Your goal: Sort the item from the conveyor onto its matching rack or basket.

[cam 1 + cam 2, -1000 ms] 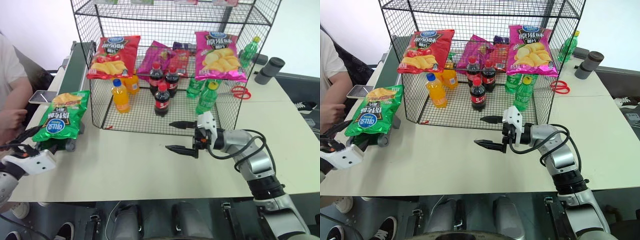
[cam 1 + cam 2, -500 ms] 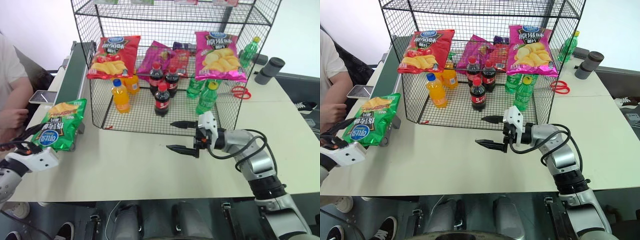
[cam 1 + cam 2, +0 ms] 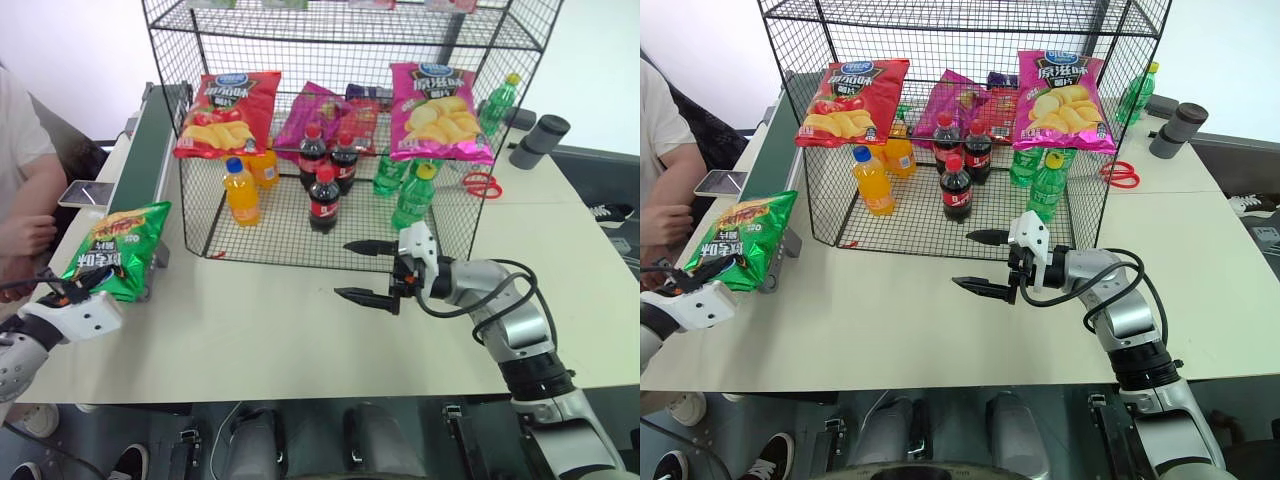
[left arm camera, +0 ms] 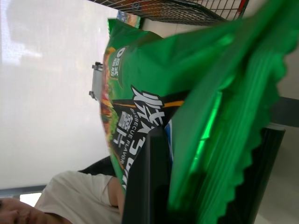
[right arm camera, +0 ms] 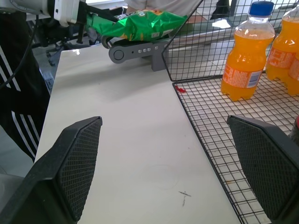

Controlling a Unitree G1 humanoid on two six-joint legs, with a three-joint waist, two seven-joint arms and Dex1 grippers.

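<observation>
The left claw pinches the green chip bag at the conveyor's end; the right claw gapes wide, empty. The wire rack holds bottles and chip bags.

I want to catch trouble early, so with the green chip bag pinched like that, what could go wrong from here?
1. The left gripper is shut on just the lower part of the green chip bag, so the glossy bag might slip out during the carry.
2. The hanging bag may snag on the black wire rack or nudge the red chip bag.
3. The open right gripper waits before the rack and could block the path.
</observation>
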